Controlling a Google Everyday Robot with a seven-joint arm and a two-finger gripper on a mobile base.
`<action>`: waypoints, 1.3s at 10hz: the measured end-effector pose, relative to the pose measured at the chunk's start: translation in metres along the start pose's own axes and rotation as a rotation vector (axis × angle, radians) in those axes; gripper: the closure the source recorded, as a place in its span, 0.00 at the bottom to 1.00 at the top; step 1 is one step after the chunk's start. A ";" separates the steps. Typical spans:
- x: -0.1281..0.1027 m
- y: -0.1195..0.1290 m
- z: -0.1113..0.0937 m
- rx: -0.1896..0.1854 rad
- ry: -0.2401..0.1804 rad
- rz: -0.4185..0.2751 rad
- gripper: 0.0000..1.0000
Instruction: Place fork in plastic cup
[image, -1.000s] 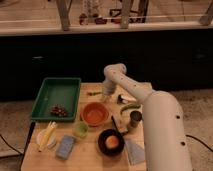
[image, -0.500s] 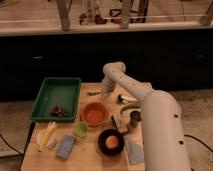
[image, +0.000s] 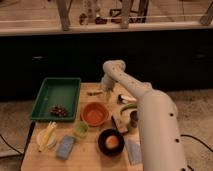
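Wooden table (image: 88, 151) stands on a pale floor (image: 197, 112) before dark cabinets (image: 55, 60). Gripper (image: 106, 91), centre frame, hangs beside the fork (image: 95, 93) at the table's far edge; its state cannot be told. Plastic cup (image: 80, 129) stands lower left of the orange bowl (image: 94, 113).

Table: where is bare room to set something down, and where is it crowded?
Bare wood lies along the front edge, between sponge and dark bowl. Crowded at the back right, where the gripper is by the fork.
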 end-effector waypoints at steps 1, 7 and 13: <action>-0.001 -0.001 0.000 -0.004 -0.001 0.002 0.20; 0.005 -0.010 0.020 -0.032 0.011 0.034 0.20; 0.012 -0.016 0.027 -0.045 0.014 0.047 0.75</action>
